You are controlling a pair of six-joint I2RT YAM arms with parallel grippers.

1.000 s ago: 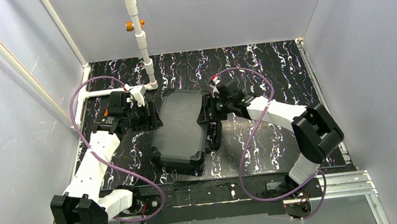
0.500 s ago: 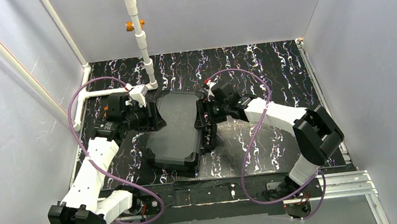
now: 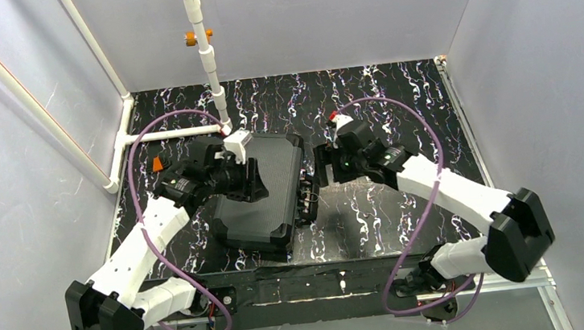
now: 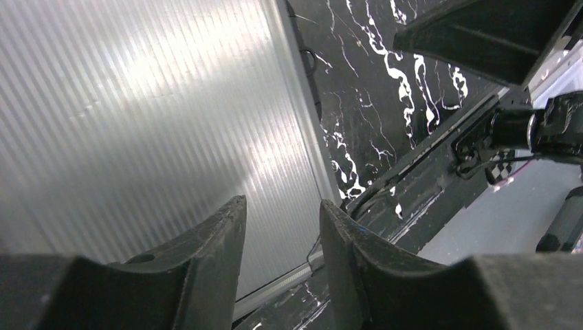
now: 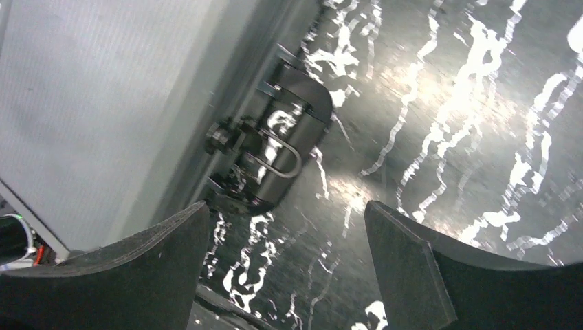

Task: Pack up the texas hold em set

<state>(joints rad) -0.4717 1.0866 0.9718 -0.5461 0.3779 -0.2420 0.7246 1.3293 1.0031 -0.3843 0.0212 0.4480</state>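
step in hand: fastening the case. the black case (image 3: pixel 265 208) lies with its ribbed lid (image 4: pixel 137 124) down, so i judge the packing itself is done and only the securing is left.
where the set is: the case sits mid-table (image 3: pixel 395 98), a little skewed, between my two arms. no chips, dice or discs show anywhere, so i take them to be inside.
left gripper: the left gripper (image 4: pixel 278 206) is over the middle of the lid, fingers partway apart with nothing between them. i cannot tell whether the tips touch the ribs.
right gripper: the right gripper (image 5: pixel 285 206) is spread wide and empty, just beside the case's right edge and apart from it.
latch: the metal latch (image 5: pixel 265 148) with its wire loop sits on that right edge, right under my right wrist camera. it looks flopped outward rather than snapped over, but i would not swear to it.
next move: bring the right fingers in on the latch and flip it up over the lid's edge, with the left pressing down on the lid so the case cannot slide.
watch for: the case skating on the smooth table if i push sideways without that hold-down.
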